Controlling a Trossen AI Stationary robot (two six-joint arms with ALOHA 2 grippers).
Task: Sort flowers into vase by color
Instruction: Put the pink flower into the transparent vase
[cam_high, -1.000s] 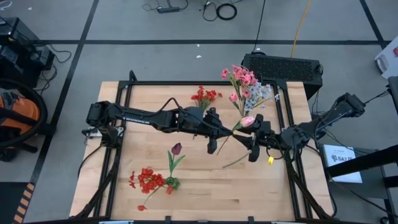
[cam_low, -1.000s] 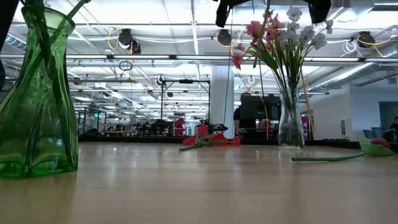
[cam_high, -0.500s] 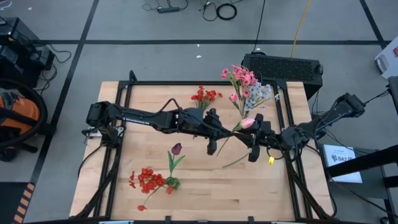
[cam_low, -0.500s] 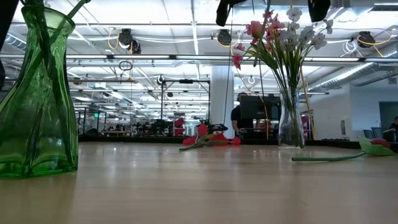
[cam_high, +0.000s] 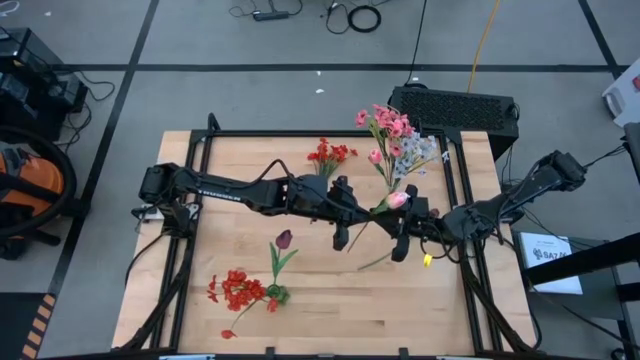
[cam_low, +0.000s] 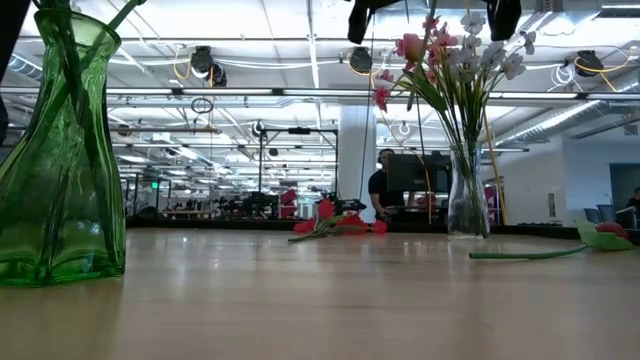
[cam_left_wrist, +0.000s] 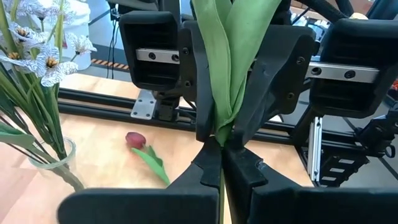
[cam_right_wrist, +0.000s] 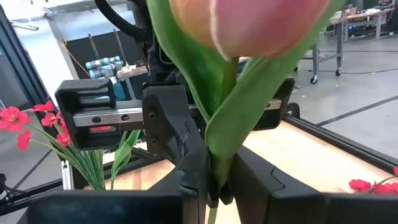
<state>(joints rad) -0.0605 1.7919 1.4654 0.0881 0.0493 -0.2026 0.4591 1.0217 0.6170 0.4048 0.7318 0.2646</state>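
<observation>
A pink tulip (cam_high: 398, 199) with green leaves is in the air over the table's middle, between my two grippers. My left gripper (cam_high: 362, 212) comes from the left and my right gripper (cam_high: 388, 216) from the right, facing each other, both shut on its stalk. The bud (cam_right_wrist: 249, 25) fills the top of the right wrist view. A clear vase (cam_low: 467, 205) holds pink and pale white flowers (cam_high: 392, 135). A green vase (cam_low: 60, 150) stands at the near left with red blossoms (cam_high: 238, 290) and a maroon tulip (cam_high: 284, 240). My left gripper pinches the thin bare stalk (cam_left_wrist: 221, 186) just below the base of the leaves, fingers (cam_left_wrist: 208, 165) level, coming from the table's left and lying across it. The tulip is lifted clear. My right gripper pinches the stalk at the base of the leaves (cam_right_wrist: 217, 165), right under the bud, between fingers (cam_right_wrist: 194, 168) that come level from the table's right. The stalk is tilted, and its lower end (cam_high: 353, 241) points to the near left, off the table.
A red blossom cluster (cam_high: 330, 153) lies on the far middle of the table. A second tulip (cam_left_wrist: 135, 140) lies on the wood, with its stalk (cam_high: 378, 260) under the right arm. A black crate (cam_high: 452, 108) stands past the far edge.
My right gripper has shifted a little toward the table's left, closer to my left gripper, and the pink tulip has moved slightly with it. The left arm has kept still.
</observation>
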